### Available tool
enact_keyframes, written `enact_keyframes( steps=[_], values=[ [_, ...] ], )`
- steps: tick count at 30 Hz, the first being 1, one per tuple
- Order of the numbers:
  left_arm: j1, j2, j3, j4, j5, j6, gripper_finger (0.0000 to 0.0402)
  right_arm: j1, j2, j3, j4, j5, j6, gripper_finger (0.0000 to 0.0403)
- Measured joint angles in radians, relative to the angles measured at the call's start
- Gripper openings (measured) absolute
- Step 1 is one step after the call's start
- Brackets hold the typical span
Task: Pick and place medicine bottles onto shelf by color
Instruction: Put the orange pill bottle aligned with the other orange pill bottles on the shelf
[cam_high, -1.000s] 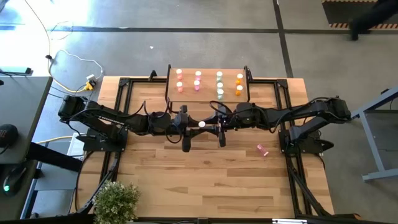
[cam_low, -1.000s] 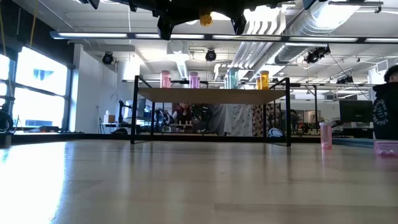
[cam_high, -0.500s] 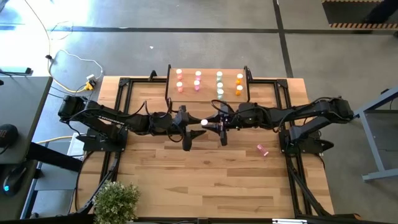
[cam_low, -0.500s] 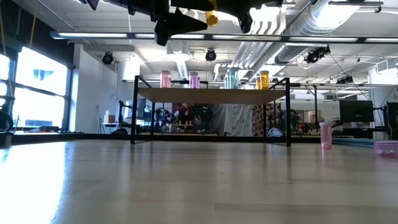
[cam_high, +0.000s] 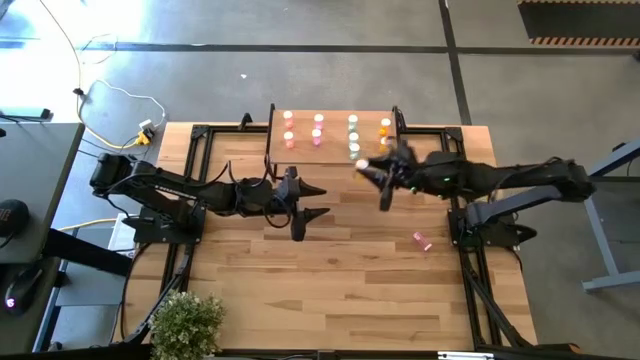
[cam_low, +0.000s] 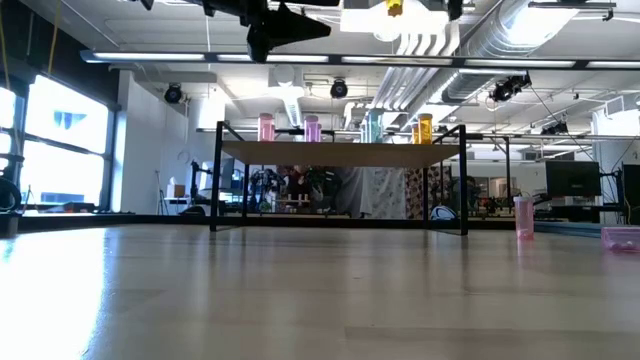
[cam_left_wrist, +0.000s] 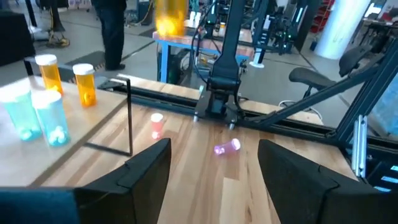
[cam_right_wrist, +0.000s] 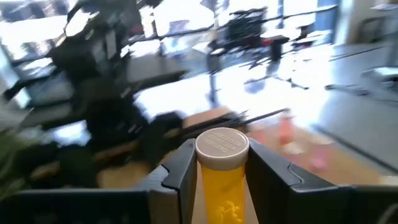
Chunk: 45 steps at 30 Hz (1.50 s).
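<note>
Gripping: orange bottle (cam_right_wrist: 221, 167) clamped in right tool (cam_right_wrist: 219, 163), held above worktop (cam_high: 330, 270) nr shelf (cam_high: 335, 150) front edge.
L tool (cam_high: 312, 200): fingers spread apart, nothing held, mid-worktop.
Shelf: pink, teal, orange bottles upright.
Worktop: two pink bottles (cam_left_wrist: 225, 147) w/ right side.

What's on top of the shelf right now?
The shelf holds upright bottles: pink, teal, orange. The right pincer, holding an orange bottle, covers its near right corner.
</note>
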Motion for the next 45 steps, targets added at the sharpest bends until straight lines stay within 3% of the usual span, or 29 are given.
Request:
enact_keyframes(
  steps=[7, 14, 20, 25, 30, 37, 45],
  values=[
    [0.003, -0.041, 0.000, -0.006, -0.018, 0.106, 0.0230, 0.000, -0.118, 0.000, -0.120, 0.287, 0.010, 0.0107],
    [0.044, -0.106, 0.011, 0.006, -0.029, 0.173, 0.0230, 0.000, -0.113, -0.038, -0.322, 0.546, 0.290, 0.0108],
    [0.108, -0.157, 0.010, -0.043, -0.022, 0.186, 0.0230, 0.014, -0.115, -0.209, -0.222, 0.626, 0.528, 0.0108],
    [0.142, -0.170, 0.010, -0.103, -0.018, 0.185, 0.0229, 0.036, -0.115, -0.340, -0.024, 0.653, 0.599, 0.0108],
    [0.151, -0.177, 0.010, -0.152, -0.017, 0.186, 0.0229, 0.064, -0.115, -0.425, 0.143, 0.652, 0.560, 0.0108],
    [0.150, -0.176, 0.010, -0.179, -0.017, 0.186, 0.0229, 0.099, -0.088, -0.472, 0.224, 0.651, 0.444, 0.0108],
    [0.150, -0.176, 0.010, -0.180, -0.017, 0.186, 0.0229, 0.092, 0.039, -0.473, 0.351, 0.772, 0.290, 0.0108]
  ],
)
